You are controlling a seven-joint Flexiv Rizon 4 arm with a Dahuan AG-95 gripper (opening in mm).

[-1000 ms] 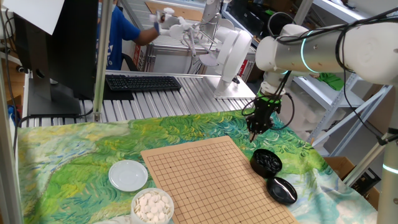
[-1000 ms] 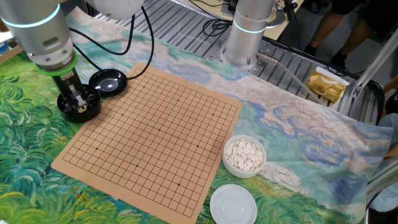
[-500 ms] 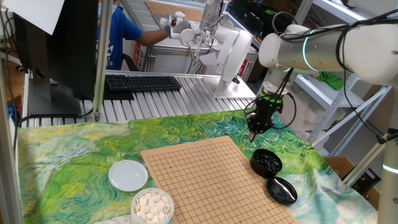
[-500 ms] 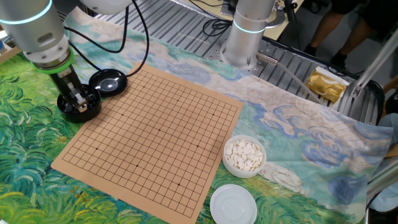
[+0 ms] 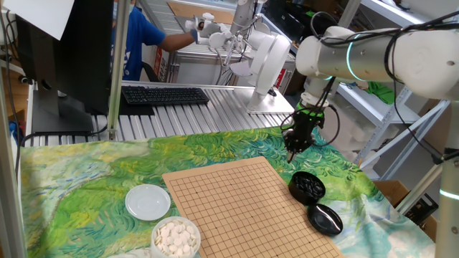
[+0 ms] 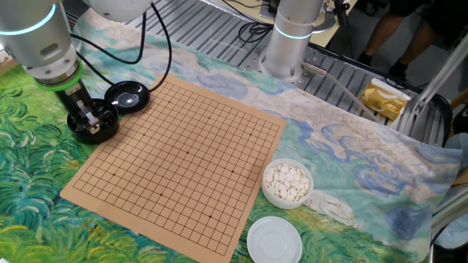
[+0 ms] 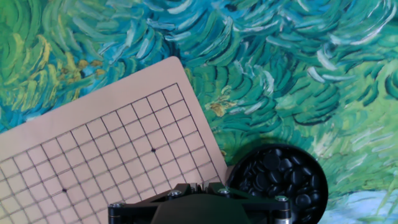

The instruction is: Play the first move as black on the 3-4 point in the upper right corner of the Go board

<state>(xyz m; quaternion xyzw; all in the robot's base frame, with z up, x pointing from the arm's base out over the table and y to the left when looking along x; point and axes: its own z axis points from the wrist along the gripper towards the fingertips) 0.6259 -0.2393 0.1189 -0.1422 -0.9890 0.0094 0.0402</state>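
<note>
You have one Go board [image 6: 183,162], bare of stones, lying on the painted cloth [image 6: 44,212]. Beside the middle of one side of the board sits one black bowl [image 7: 277,182] full of black stones [image 7: 273,163], with its one black lid [image 6: 126,95] just beside it. Along the opposite side stands one bowl of white stones [image 6: 287,183] and one white lid [image 6: 274,241]. The gripper [image 5: 292,155] hangs above the cloth near the black bowl, its jaws closed together. You cannot make out whether a stone is pinched between them: the fingertips are cut off in the hand view and too small elsewhere.
</note>
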